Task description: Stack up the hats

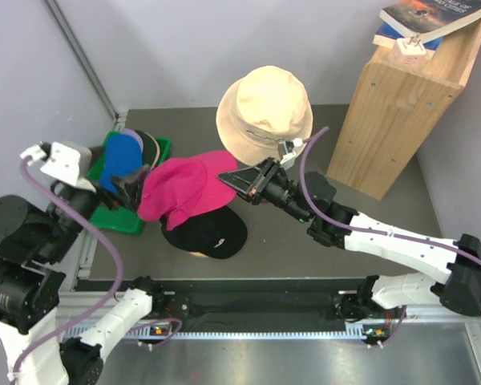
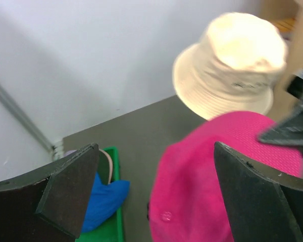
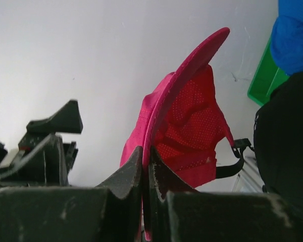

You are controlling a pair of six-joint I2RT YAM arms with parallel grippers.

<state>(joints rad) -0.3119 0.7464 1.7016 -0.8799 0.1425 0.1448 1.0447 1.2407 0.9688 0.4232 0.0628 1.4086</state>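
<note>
The green bin [image 1: 162,147] is holding the blue cap [image 1: 119,158]. My right gripper [image 3: 146,157] is pinching the magenta cap [image 1: 184,189] by its brim, and my left gripper [image 2: 155,147] is hanging spread wide, gripping nothing.

The dark grey table [image 1: 305,249] carried a green tray [image 1: 119,221] at its left edge, a black cap [image 1: 216,237] near the centre, a beige bucket hat [image 1: 264,112] at the far edge, and a wooden box [image 1: 401,112] at the far right corner.
</note>
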